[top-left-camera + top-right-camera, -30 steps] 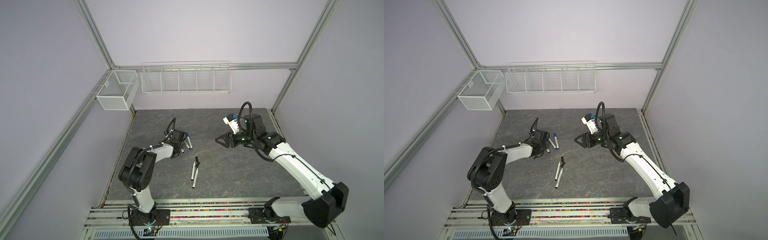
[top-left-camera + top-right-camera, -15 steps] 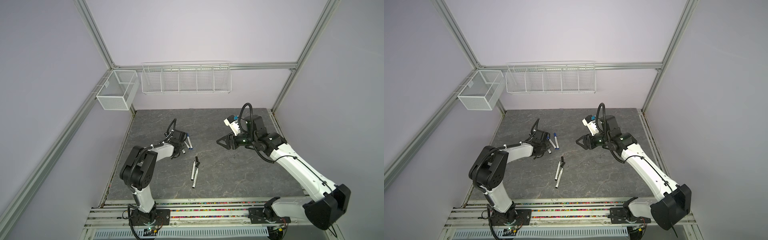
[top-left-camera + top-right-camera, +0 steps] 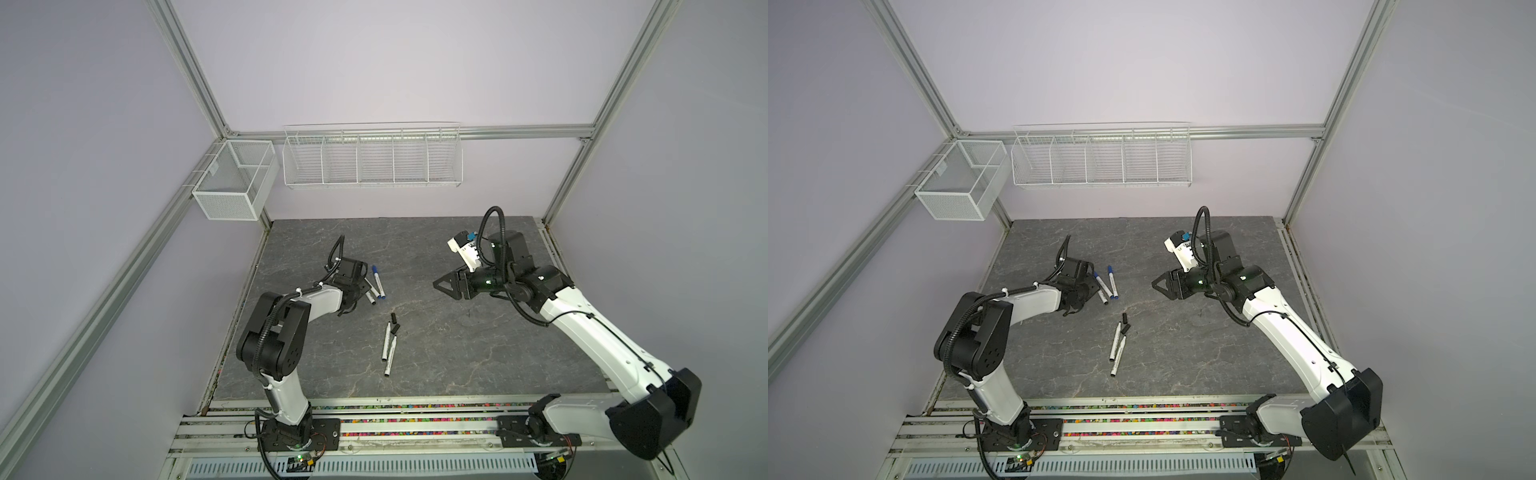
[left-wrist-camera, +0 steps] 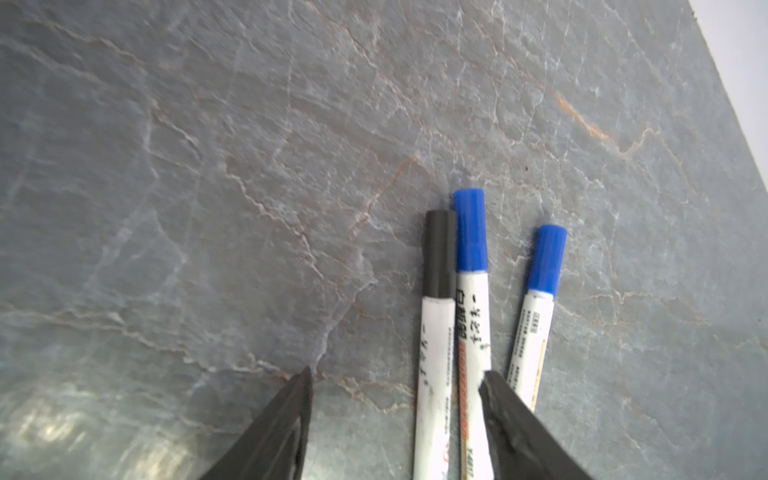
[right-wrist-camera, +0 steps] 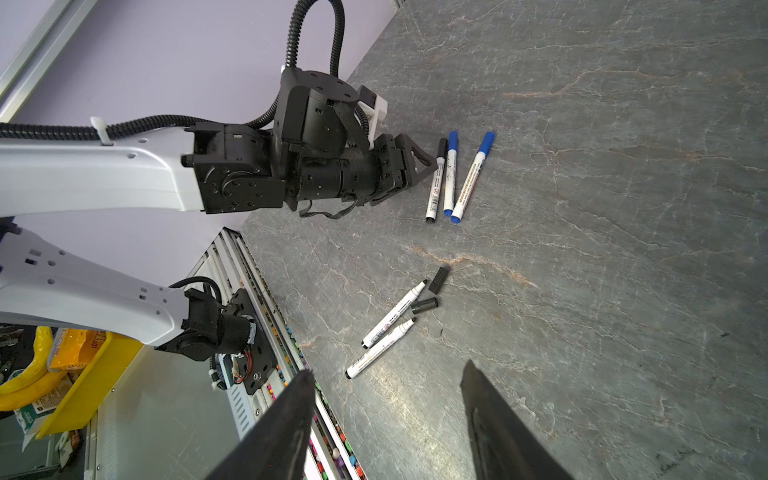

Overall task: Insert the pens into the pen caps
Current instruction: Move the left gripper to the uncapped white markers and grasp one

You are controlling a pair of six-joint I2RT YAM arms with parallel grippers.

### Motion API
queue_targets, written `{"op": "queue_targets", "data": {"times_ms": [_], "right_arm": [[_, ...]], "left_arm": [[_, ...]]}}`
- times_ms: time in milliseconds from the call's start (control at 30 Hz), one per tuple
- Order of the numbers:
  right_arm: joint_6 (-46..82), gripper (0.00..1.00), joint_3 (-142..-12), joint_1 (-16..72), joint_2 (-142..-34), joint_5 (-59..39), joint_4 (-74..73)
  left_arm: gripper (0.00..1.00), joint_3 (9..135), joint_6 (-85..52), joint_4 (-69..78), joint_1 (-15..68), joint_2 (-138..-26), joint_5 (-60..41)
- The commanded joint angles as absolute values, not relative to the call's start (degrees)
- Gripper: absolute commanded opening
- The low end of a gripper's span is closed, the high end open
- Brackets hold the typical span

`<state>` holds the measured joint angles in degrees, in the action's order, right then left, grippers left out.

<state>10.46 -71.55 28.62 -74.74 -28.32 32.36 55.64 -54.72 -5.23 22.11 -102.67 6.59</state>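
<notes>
Five pens in all lie on the counter (image 3: 457, 365). At the left jaws, which stand apart and clamp nothing, lie three capped pens (image 5: 450, 178) side by side: one with a black cap, two with blue. Their caps point toward the back wall and their long axes run front to back. Mid-counter, two bare pens (image 3: 387, 343) lie near-parallel, tips also toward the back, just beside two loose black caps (image 3: 393, 318). The right jaws hang parted and empty above the counter, well apart from the pens.

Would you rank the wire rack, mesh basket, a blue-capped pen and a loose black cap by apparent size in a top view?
Largest to smallest: wire rack, mesh basket, blue-capped pen, loose black cap. The gaps are plain, so no ties.
</notes>
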Motion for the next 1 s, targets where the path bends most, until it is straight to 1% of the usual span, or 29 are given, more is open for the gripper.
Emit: {"op": "queue_targets", "data": {"times_ms": [0, 167, 300, 367, 433, 567, 667, 800, 967], "right_arm": [[9.6, 0.60, -71.3, 28.6, -74.6, -29.3, 32.8], [9.5, 0.60, -71.3, 28.6, -74.4, -29.1, 33.0], [9.4, 0.59, -71.0, 28.5, -74.0, -28.0, 32.4], [9.2, 0.60, -70.8, 28.5, -74.1, -27.7, 32.3], [9.1, 0.59, -70.6, 28.6, -74.4, -27.6, 32.0], [9.4, 0.59, -70.8, 28.5, -75.5, -28.1, 31.5], [9.6, 0.59, -70.8, 28.6, -75.7, -28.3, 30.8], [9.8, 0.59, -70.6, 28.5, -75.7, -28.5, 30.7], [9.7, 0.59, -70.5, 28.5, -75.6, -28.6, 30.8]], "left_arm": [[0.63, 54.4, -54.1, -5.5, 21.6, -103.0, 4.6], [0.61, 51.2, -49.1, -1.7, 21.9, -98.0, 1.9], [0.61, 47.0, -39.3, -4.2, 25.3, -89.9, 1.8], [0.61, 45.1, -34.3, -9.1, 29.6, -85.9, 2.9], [0.61, 43.3, -32.5, -13.6, 33.8, -82.9, 4.2], [0.61, 39.4, -33.0, -19.4, 43.0, -78.7, 6.6], [0.61, 37.9, -35.1, -21.7, 46.9, -76.4, 9.9], [0.58, 37.1, -34.7, -20.8, 47.3, -75.5, 10.1], [0.56, 37.9, -32.2, -18.8, 47.4, -78.6, 6.6]]}}
